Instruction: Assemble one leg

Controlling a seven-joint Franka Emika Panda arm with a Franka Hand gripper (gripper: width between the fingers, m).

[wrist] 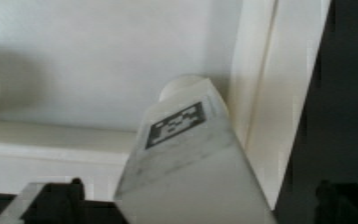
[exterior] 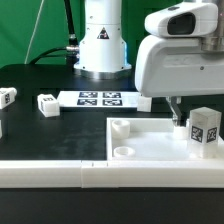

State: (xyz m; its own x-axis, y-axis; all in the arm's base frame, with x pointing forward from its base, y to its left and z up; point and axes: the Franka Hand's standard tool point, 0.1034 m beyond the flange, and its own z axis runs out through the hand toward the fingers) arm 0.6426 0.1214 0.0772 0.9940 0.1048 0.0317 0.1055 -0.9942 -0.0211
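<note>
On black tabletop (exterior: pixel 40 75), at the exterior view's left: two loose tagged white blocks (exterior: pixel 47 103), then the marker board (exterior: pixel 98 98). Rightward: large white panel (exterior: pixel 150 150) with corner sockets. Farthest right: the leg (exterior: pixel 204 133), upright on the panel, tag outward. Fingers (exterior: pixel 178 117) just beside it; not gripping yet.

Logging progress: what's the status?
Tool low over large white tray-like panel, open and empty. Short white tagged plastic leg stands on panel. Nothing obstructing.
</note>
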